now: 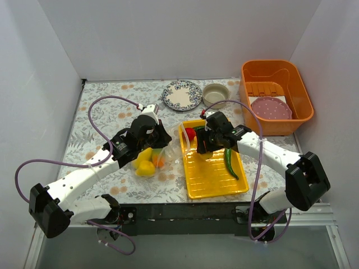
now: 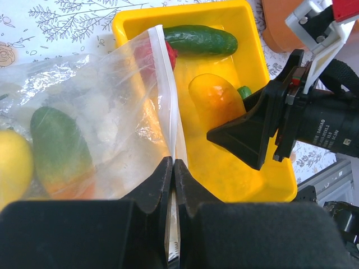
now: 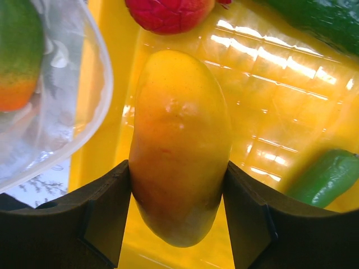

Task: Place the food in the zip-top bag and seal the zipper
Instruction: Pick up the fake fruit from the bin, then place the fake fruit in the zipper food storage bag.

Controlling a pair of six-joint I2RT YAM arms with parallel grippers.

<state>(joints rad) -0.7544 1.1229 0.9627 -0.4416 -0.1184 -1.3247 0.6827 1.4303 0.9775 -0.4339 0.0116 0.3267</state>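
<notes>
Task judged partly done. Just left of yellow ribbed tray [image 1: 216, 182], clear crinkly zip-top bag [image 2: 106, 106]; yellow lemon-like piece [image 2: 10, 168] and green-orange piece [image 2: 59, 148] seen inside. Unsealed pale zipper strip [image 2: 168, 95] pinched by left hand [image 2: 173, 166]. At tray, orange-yellow toy mango [image 3: 179, 140] clamped by right hand [image 3: 179, 185]. In tray, not yet bagged: red piece [image 1: 190, 133], green cucumber [image 2: 199, 39], green chili [image 1: 230, 162]. Sealing not yet done. Floral-print bench [image 1: 101, 112] enclosed by white walls [image 1: 185, 33]; orange basin [image 1: 277, 128] at far right.

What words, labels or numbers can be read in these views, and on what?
"DAMIAO": white print running sideways on the black housing of the right arm, in the left wrist view. The letters are small, so this reading is unsure.
A smaller printed line beside it is too small to read.
No other text shows in any view.
</notes>
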